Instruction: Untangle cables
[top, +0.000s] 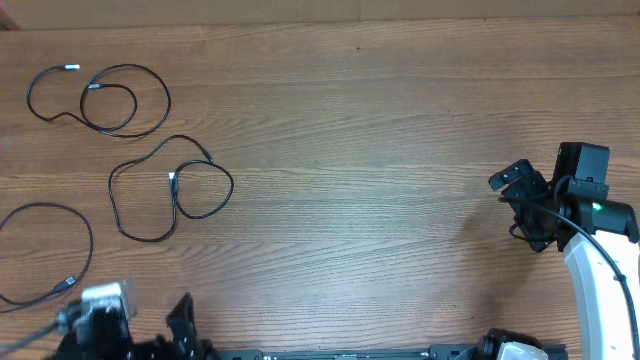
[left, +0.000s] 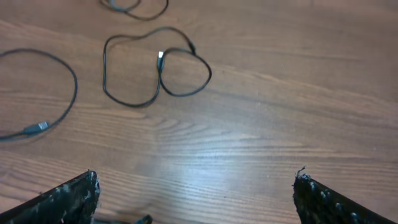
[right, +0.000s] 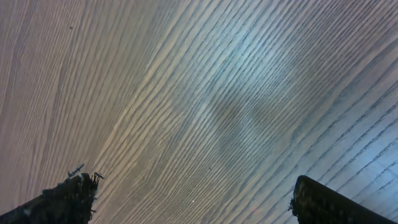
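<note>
Seemingly the untangling was finished, the cables (left: 160, 57) lying apart ahead of the wide, empty left gripper (left: 196, 179), the right gripper (right: 193, 182) equally wide, leaving only withdrawal.

Three black cables lie apart in loose loops on the left of a wooden table (top: 400, 120): the far cable (top: 168, 98), the middle cable (top: 172, 180) and the near cable (top: 91, 245), beside the left arm (top: 100, 310). The right arm (top: 600, 250) sits well apart at the opposite side.
</note>
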